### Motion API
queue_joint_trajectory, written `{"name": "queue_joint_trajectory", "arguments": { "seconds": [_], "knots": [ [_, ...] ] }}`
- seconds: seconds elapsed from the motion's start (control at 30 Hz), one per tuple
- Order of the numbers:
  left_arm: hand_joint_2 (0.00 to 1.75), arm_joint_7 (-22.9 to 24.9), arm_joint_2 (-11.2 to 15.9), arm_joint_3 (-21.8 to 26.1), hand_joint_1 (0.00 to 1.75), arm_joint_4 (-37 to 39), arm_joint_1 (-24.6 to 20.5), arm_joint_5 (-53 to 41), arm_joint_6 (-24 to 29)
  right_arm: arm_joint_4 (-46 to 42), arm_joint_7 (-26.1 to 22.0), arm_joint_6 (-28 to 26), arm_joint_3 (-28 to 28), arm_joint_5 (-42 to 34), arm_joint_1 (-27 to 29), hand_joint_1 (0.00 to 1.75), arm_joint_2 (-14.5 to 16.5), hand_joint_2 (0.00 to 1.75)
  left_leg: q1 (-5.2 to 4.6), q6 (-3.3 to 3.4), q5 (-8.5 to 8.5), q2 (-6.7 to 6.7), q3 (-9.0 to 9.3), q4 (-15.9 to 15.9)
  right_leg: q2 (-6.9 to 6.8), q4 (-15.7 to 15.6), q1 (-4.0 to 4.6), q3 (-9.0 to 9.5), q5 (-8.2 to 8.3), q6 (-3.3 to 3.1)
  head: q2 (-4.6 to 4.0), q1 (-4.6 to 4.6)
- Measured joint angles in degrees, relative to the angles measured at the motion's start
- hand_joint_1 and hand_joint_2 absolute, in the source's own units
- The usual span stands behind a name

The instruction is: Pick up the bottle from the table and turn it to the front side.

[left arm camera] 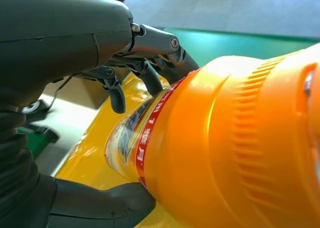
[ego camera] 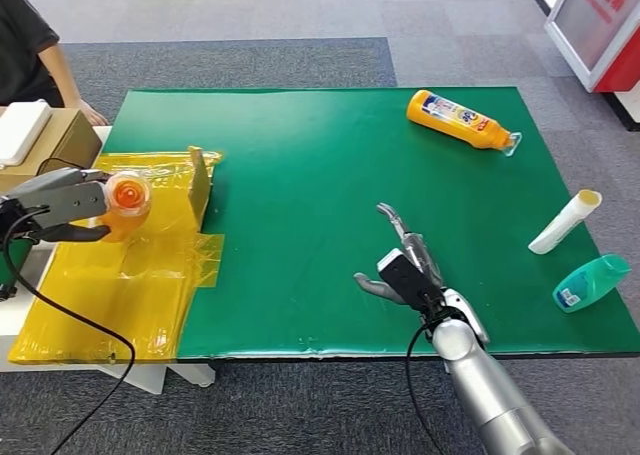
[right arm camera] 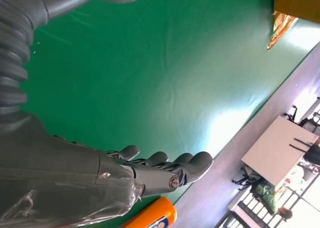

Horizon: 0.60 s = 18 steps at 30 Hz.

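Orange plastic bottle (ego camera: 126, 201) with a ribbed orange cap and a red-edged label is gripped in the left hand (ego camera: 64, 203), held over the yellow plastic sheet (ego camera: 113, 285) at the table's left end, cap toward the camera. Right hand (ego camera: 407, 270) hovers over the green mat (ego camera: 302, 195), fingers spread, holding nothing. Four bottles total: the held one, another orange bottle (ego camera: 459, 120) lying down, a white tube (ego camera: 564, 221) and a teal bottle (ego camera: 591, 282).

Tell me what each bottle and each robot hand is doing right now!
Orange bottle: held by the left hand, cap toward the camera.
Yellow bottle: lying on its side on the green mat.
White tube: lying down.
Teal bottle: lying down near the mat's edge.
Left hand: fingers wrapped around the orange bottle.
Right hand: empty, fingers apart, over the mat.
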Motion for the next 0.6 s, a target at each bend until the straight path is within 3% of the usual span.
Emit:
{"name": "queue_joint_trajectory", "arguments": {
  "seconds": [0.13, 0.3, 0.47, 0.6],
  "knots": [
    [1.75, 0.5, 2.7, 0.2, 1.75, -2.3, 3.4, 0.3, 0.6, 0.0, 0.0, 0.0, -0.4, 0.0, 0.1, 0.00, 0.0, 1.75, 0.01, 0.01, 0.00, -0.01, -0.02, 0.0, -0.01, 0.0, 0.00, 0.02, -0.01, -0.01, 0.00, 0.01],
    [1.75, 0.9, 4.3, 0.7, 1.75, -4.0, 7.3, 0.4, 1.1, 0.0, 0.0, 0.0, -0.6, 0.0, 0.1, 0.00, 0.0, 1.75, 0.00, 0.02, -0.01, -0.02, -0.05, 0.0, -0.02, 0.0, -0.02, 0.02, -0.01, 0.00, 0.00, 0.02],
    [1.75, 0.8, 4.0, 1.2, 1.75, -4.0, 9.4, 0.3, 1.6, 0.0, -0.1, 0.1, -0.6, 0.0, -0.2, 0.00, 0.1, 1.75, -0.01, 0.01, -0.02, -0.02, -0.05, 0.0, -0.02, 0.0, -0.01, 0.01, -0.01, 0.00, 0.00, 0.01],
    [1.75, -0.6, 2.1, 1.4, 1.75, -2.7, 9.3, -1.2, 1.8, 0.2, -0.3, 0.2, -0.5, -0.1, -0.9, 0.00, 0.5, 1.75, 0.00, 0.01, 0.00, -0.03, -0.05, 0.0, -0.02, 0.0, -0.01, 0.01, 0.00, -0.01, 0.00, 0.01]
  ]
}}
